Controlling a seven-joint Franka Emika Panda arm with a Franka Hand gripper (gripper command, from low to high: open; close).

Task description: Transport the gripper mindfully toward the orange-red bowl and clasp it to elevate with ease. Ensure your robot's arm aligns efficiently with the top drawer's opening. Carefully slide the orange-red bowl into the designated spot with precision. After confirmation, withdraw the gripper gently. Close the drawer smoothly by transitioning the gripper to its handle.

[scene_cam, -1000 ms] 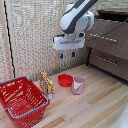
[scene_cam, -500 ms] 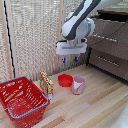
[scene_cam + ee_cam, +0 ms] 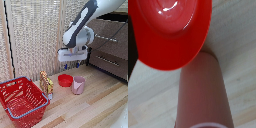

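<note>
One arm is all we are watching: its gripper point(image 3: 72, 64) is hanging above the orange-red bowl point(image 3: 65, 80), fingers apart and holding nothing. We are seeing the bowl sitting on the wooden floor point(image 3: 97, 107), touching the pink cup point(image 3: 78, 85).

Light wood floor point(image 3: 95, 107) carries red wire basket point(image 3: 21, 99), orange-red bowl point(image 3: 65, 80), pink cup point(image 3: 78, 85), possibly giraffe figure point(image 3: 46, 82).
</note>
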